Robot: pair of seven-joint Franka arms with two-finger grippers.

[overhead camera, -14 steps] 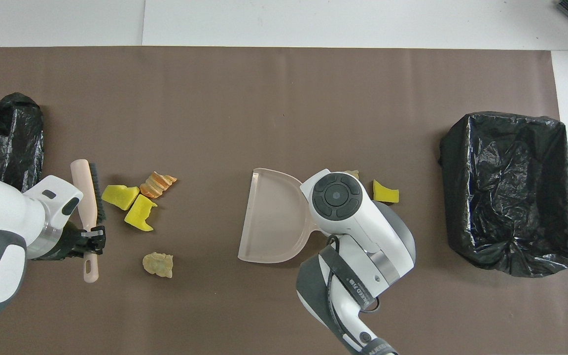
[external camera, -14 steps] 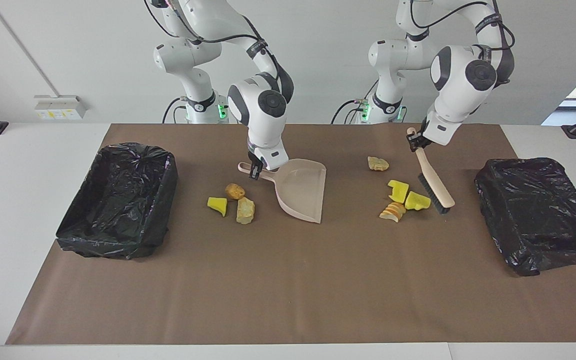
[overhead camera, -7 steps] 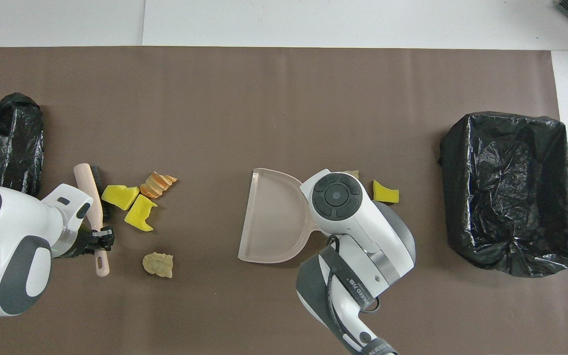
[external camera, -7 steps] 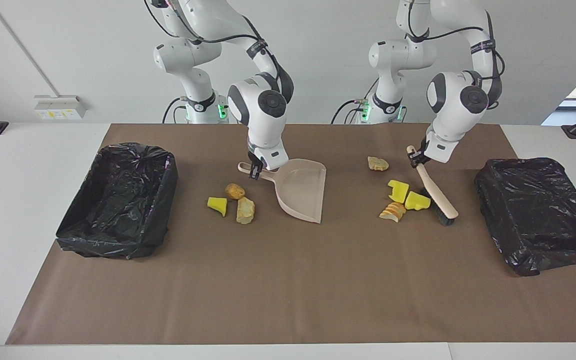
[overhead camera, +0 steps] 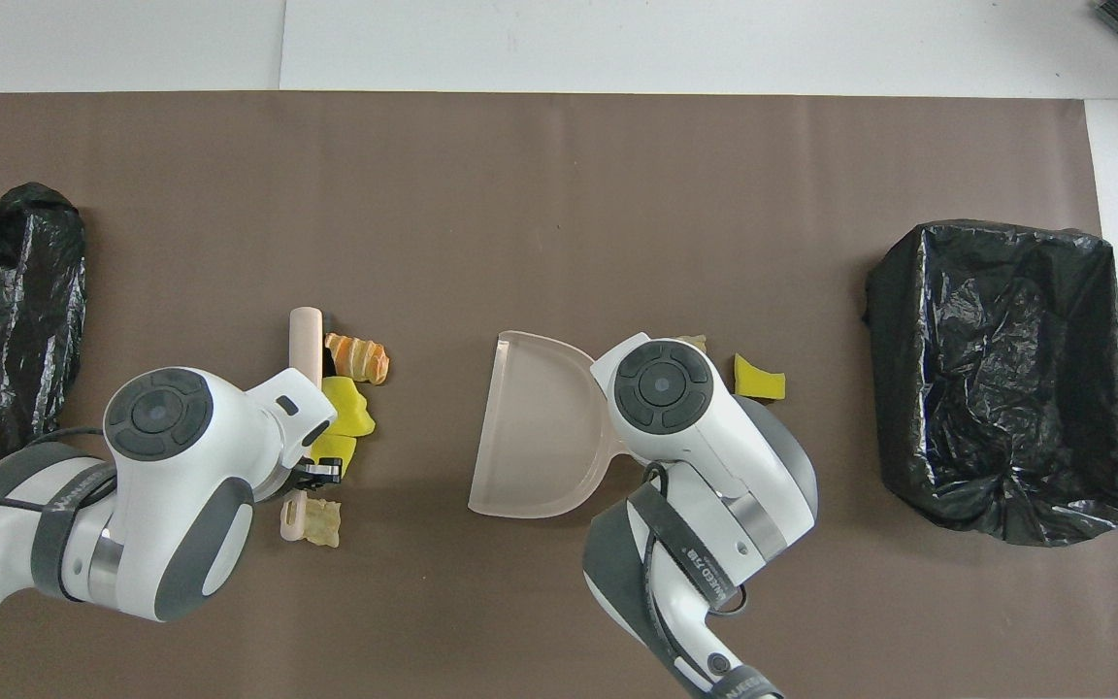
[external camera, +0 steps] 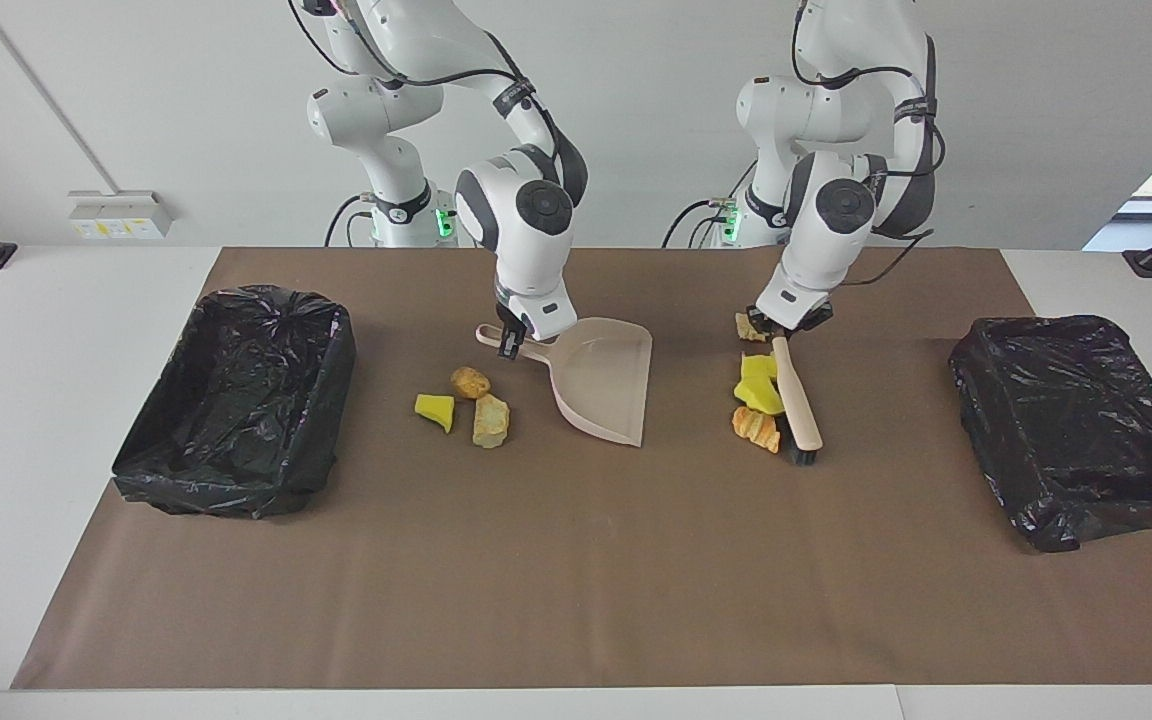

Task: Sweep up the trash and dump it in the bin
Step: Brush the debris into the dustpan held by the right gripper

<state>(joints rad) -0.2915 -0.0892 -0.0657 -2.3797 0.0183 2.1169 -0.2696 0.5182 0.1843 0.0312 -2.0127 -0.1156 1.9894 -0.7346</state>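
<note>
- Brown counter [external camera: 576, 560]: both bins [external camera: 236, 400] held no trash [external camera: 758, 396].
- My left jaws [external camera: 782, 330] gripped the brush [external camera: 800, 402] beside four pieces.
- My right jaws [external camera: 509, 343] gripped the empty dustpan [external camera: 604, 380]; three pieces [external camera: 476, 402] lay beside them.

Left claw [external camera: 782, 325] clamped shut, wrist angled low over the table — right claw [external camera: 508, 343] likewise shut, forearm upright

My two arms are glossy white with dark grey joint caps, black cables strapped along them, green lights glowing at the bases.
</note>
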